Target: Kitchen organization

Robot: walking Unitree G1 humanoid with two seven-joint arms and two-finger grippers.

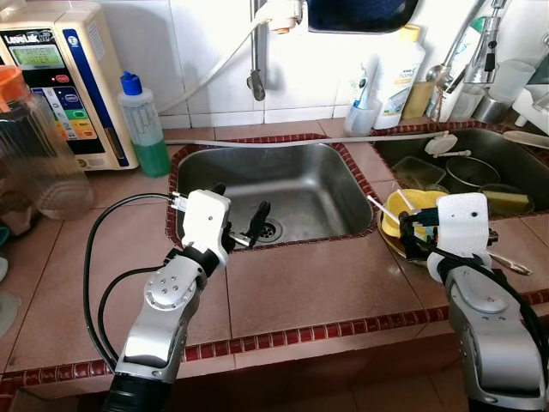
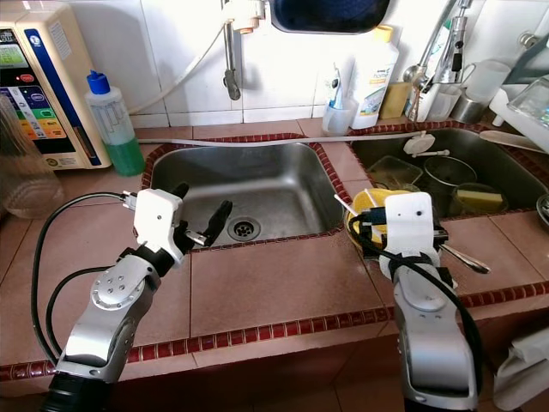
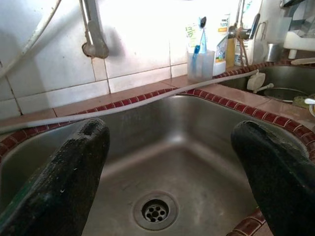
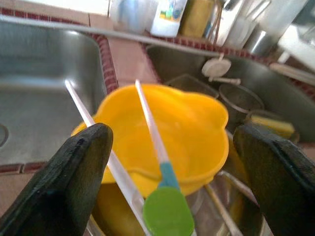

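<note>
My left gripper (image 3: 167, 172) hangs open over the front left rim of the empty steel sink (image 1: 292, 184), with nothing between its black fingers (image 1: 257, 219); the drain (image 3: 155, 212) lies just beyond them. My right gripper (image 4: 172, 182) is open too, held just above a yellow bowl (image 4: 172, 128) that sits in a metal dish on the tiled divider between the two sinks. In the bowl (image 1: 413, 202) lie two white-handled utensils, one with a green head (image 4: 167, 212). My white wrist housing (image 1: 463, 225) partly hides the right fingers in the head views.
A second sink (image 1: 515, 159) at the right holds a pot, a container and a sponge. A water ioniser (image 1: 64, 77), a green soap bottle (image 1: 143, 124) and a glass jar (image 1: 34, 146) stand at the left. A toothbrush cup (image 1: 360, 110) and bottles line the wall. A spoon (image 1: 508, 266) lies beside my right arm.
</note>
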